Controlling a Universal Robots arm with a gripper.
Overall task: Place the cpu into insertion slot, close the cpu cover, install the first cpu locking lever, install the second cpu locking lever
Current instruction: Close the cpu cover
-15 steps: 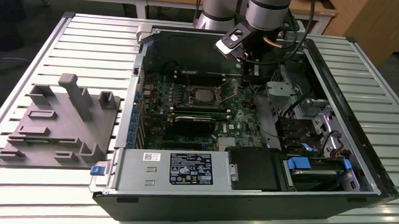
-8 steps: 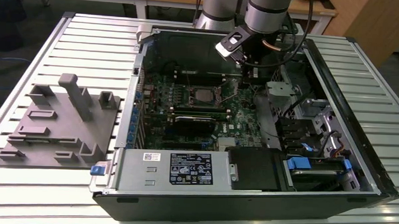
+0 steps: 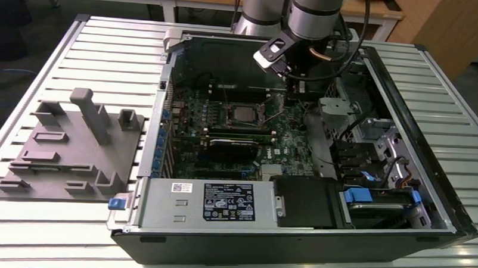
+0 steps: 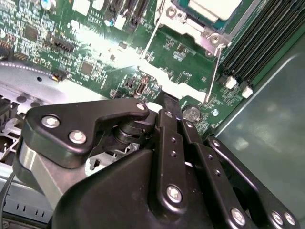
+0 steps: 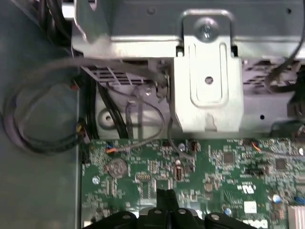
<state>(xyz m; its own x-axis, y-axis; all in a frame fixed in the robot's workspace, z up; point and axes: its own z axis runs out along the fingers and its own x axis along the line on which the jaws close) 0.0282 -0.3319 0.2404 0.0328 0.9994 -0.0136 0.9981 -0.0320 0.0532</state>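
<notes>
Silver-grey cpu (image 4: 209, 6) sits in the insertion slot (image 3: 226, 114), framed by the cpu cover (image 4: 188, 26) — seating looks done. Just beside the slot, the gripper (image 4: 164, 101) hovers, fingers pressed together and empty — a closed tip suits nudging the thin wire lever (image 4: 215, 71).

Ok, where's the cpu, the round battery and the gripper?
cpu (image 3: 241, 114): exterior view, middle of its grey top.
round battery (image 5: 117, 167): first wrist view, its centre.
gripper (image 5: 166, 192): first wrist view, between its fingertips.
</notes>
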